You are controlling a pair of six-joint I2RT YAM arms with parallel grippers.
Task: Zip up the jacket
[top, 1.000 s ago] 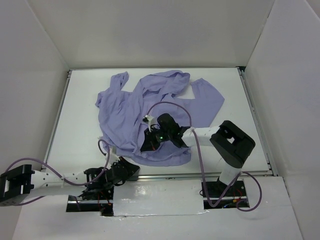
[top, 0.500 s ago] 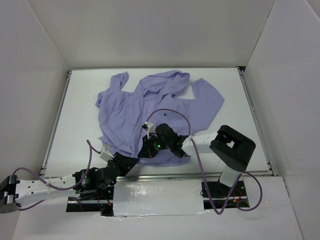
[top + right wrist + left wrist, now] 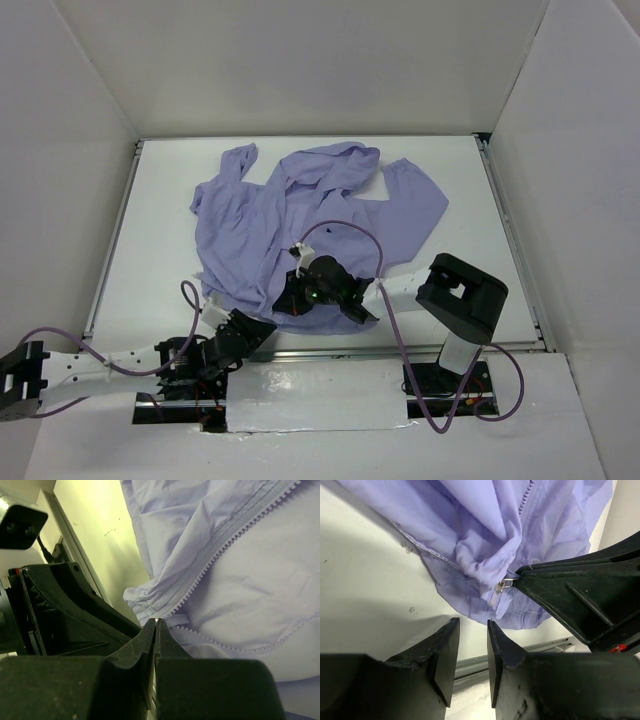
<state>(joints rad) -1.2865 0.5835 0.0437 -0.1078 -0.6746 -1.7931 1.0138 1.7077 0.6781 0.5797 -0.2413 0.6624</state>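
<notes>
The right gripper [image 3: 155, 626] was pinched shut on the zipper pull [image 3: 503, 585] of the jacket [image 3: 485, 525]. The left gripper [image 3: 472, 626] stood slightly apart and empty, just beside it.

Left claw [image 3: 472, 632] opened, nearing jacket [image 3: 485, 530] hem.

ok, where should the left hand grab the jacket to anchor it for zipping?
The hem corner of the jacket just under the metal zipper pull, approached from the near side: that flap points at the left hand, and the right hand pinches the pull.

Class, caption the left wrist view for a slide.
Shut right jaws pinch the jacket's zipper pull; open left jaws hover nearby.
</notes>
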